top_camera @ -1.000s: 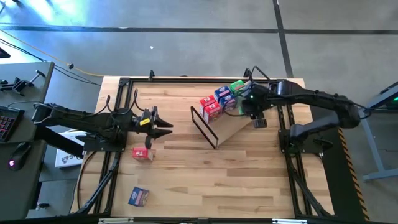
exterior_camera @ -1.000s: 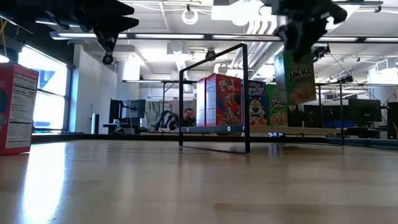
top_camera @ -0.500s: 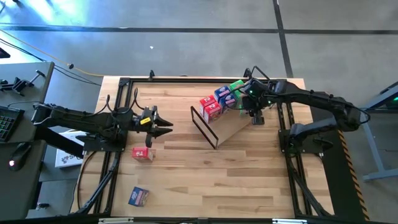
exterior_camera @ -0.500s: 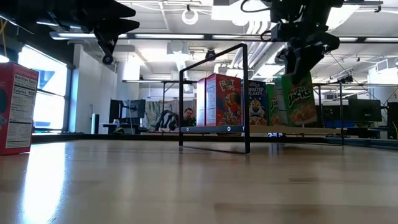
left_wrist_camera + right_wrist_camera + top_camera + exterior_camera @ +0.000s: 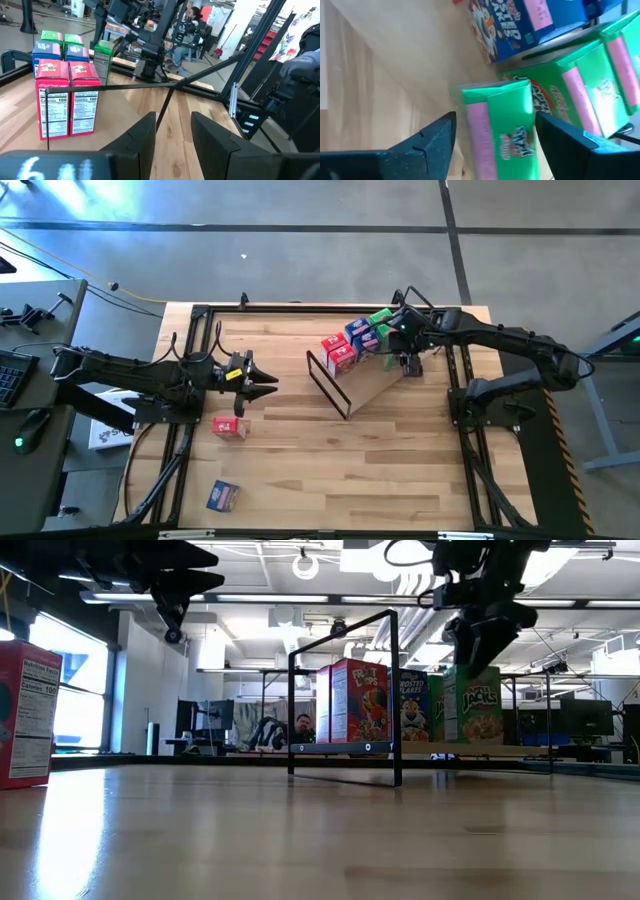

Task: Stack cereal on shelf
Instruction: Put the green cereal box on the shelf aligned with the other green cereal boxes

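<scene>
On the slanted plywood shelf [image 5: 378,387] with its black wire frame [image 5: 328,385] stand red [image 5: 338,352], blue [image 5: 360,335] and green [image 5: 381,319] cereal boxes in a row. One more green box [image 5: 500,130] stands upright on its bottom end at the row's end [image 5: 476,705]. My right gripper [image 5: 490,643] hangs open just above it, pointing steeply down, one finger on either side of its top [image 5: 492,131]. My left gripper [image 5: 264,383] stays level and open over the table's left half, with nothing between its fingers [image 5: 172,145].
A red cereal box [image 5: 229,427] stands on the table below my left gripper and shows at the left of the low view [image 5: 25,715]. A blue box [image 5: 222,496] lies near the front left edge. The table's middle and near right are bare wood.
My right gripper has sunk toward the shelf with the green box, which hung tilted below its fingers. The box now stands upright on the shelf beside the other green boxes. The fingers have then spread apart and let it go.
</scene>
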`<state>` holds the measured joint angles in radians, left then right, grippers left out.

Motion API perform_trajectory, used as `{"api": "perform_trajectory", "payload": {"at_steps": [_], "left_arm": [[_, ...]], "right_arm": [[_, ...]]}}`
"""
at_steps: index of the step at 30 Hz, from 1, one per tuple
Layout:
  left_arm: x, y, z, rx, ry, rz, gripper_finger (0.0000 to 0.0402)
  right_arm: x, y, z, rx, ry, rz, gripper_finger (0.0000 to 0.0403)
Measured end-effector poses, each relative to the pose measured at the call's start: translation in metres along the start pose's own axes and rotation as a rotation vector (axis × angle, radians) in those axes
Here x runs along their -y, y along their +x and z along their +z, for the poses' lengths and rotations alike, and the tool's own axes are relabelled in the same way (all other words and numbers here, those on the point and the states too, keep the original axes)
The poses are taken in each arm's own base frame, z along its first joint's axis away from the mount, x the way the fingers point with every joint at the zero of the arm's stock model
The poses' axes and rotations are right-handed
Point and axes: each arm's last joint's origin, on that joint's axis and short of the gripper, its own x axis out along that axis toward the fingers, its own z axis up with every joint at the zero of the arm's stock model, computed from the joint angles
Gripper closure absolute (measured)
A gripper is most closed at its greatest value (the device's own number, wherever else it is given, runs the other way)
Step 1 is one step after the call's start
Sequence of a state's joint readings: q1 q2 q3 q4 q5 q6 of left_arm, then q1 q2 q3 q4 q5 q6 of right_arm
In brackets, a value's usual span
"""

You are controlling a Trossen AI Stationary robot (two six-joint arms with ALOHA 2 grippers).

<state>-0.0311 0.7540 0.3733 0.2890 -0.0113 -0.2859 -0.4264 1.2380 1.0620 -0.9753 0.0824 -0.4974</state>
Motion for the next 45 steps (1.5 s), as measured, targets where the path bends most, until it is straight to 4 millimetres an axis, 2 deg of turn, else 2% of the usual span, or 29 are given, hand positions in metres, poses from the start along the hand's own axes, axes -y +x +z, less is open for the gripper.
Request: {"api": "perform_trajectory", "payload": {"at_steps": [4, 8, 11, 14, 16, 19, 22, 24, 27, 30, 34, 38, 45], "left_arm": [[0.000, 0.000, 0.000, 0.000, 0.000, 0.000, 0.0284], [-0.001, 0.001, 0.000, 0.008, 0.007, 0.027, 0.0284], [-0.002, 0.004, -0.002, 0.003, 0.001, 0.039, 0.0287], [-0.002, 0.009, -0.002, 0.018, 0.004, 0.035, 0.0302], [-0.002, 0.012, -0.004, 0.009, 0.032, 0.037, 0.0317], [-0.005, 0.016, -0.007, -0.015, 0.065, 0.051, 0.0344], [-0.010, 0.020, -0.012, -0.063, 0.019, 0.040, 0.0376], [-0.014, 0.022, -0.013, -0.087, -0.030, 0.013, 0.0394], [-0.016, 0.026, -0.009, -0.101, -0.085, -0.030, 0.0399], [-0.013, 0.029, -0.004, -0.104, -0.054, -0.072, 0.0401], [-0.011, 0.030, 0.002, -0.113, -0.045, -0.096, 0.0401], [-0.012, 0.030, 0.001, -0.142, -0.050, -0.082, 0.0401], [-0.013, 0.030, -0.001, -0.163, -0.053, -0.075, 0.0401]], "right_arm": [[0.001, -0.009, 0.007, 0.022, -0.017, -0.032, 0.0151], [-0.002, -0.032, 0.020, 0.076, -0.014, -0.039, 0.0151], [-0.007, -0.049, 0.025, 0.088, 0.129, -0.032, 0.0158], [-0.017, -0.053, 0.022, 0.031, 0.337, 0.009, 0.0186], [-0.029, -0.047, 0.018, -0.007, 0.431, 0.003, 0.0220], [-0.049, -0.028, 0.011, -0.046, 0.519, -0.020, 0.0287], [-0.067, -0.005, 0.004, -0.068, 0.583, -0.024, 0.0360], [-0.074, 0.008, 0.000, -0.058, 0.624, -0.044, 0.0391], [-0.079, 0.025, -0.006, -0.034, 0.707, -0.090, 0.0384], [-0.079, 0.038, -0.012, -0.021, 0.758, -0.134, 0.0378], [-0.076, 0.050, -0.020, -0.016, 0.783, -0.166, 0.0394], [-0.072, 0.058, -0.024, -0.013, 0.769, -0.183, 0.0399], [-0.063, 0.060, -0.024, 0.014, 0.729, -0.218, 0.0402]]}}
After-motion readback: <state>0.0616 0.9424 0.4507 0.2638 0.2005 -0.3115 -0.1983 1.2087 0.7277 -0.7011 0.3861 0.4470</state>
